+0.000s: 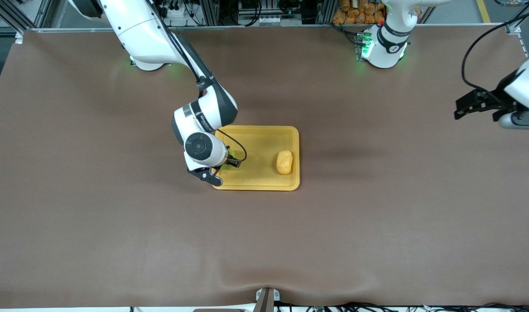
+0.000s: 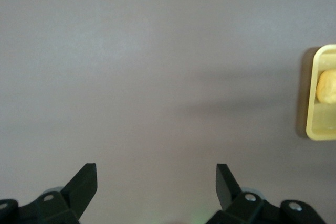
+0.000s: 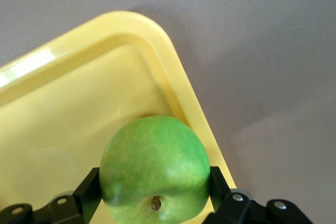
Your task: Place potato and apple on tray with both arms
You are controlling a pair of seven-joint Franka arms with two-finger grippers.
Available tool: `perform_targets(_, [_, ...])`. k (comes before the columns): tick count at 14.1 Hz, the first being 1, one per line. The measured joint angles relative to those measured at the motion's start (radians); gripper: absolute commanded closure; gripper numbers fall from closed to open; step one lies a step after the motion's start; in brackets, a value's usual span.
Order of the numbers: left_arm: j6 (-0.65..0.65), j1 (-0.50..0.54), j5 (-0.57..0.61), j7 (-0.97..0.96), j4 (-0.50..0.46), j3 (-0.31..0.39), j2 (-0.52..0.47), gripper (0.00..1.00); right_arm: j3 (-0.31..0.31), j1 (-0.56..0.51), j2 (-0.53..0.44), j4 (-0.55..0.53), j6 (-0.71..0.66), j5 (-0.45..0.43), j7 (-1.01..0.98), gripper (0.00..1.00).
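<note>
The yellow tray (image 1: 260, 143) lies mid-table. The yellow-orange potato (image 1: 284, 162) lies in it at the end toward the left arm. My right gripper (image 1: 230, 161) is over the tray's end toward the right arm, shut on the green apple (image 1: 231, 152). In the right wrist view the apple (image 3: 155, 166) sits between the right gripper's (image 3: 155, 184) fingers, stem dimple facing the camera, just inside the tray's rim (image 3: 173, 77). My left gripper (image 1: 462, 108) is open and empty over bare table at the left arm's end. The left wrist view shows it (image 2: 155, 171), the tray's rim (image 2: 321, 129) and the potato (image 2: 328, 85).
A brown cloth (image 1: 117, 216) covers the table. A pile of orange things (image 1: 360, 11) sits off the table's edge next to the left arm's base (image 1: 383, 47). A bracket (image 1: 266, 299) stands at the table's edge nearest the front camera.
</note>
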Motion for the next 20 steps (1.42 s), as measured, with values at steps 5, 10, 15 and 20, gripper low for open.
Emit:
perform_targets(5, [-0.108,-0.031,-0.001,0.003,0.015,0.008,-0.002,0.0,0.0,0.003,0.008,0.0,0.007,0.0,0.006,0.0])
perform_targets(10, [-0.077,-0.062,0.005,-0.002,0.019,0.024,-0.002,0.0,-0.004,0.003,0.006,0.091,-0.06,0.0,0.006,0.0])
perform_targets(15, [-0.003,-0.065,0.005,-0.001,0.011,0.023,-0.002,0.0,-0.023,0.001,0.002,0.247,-0.238,0.0,0.006,0.0])
perform_targets(20, [-0.003,-0.064,0.013,0.038,0.0,0.022,-0.001,0.0,-0.034,-0.069,-0.013,0.415,-0.382,-0.014,0.001,0.0])
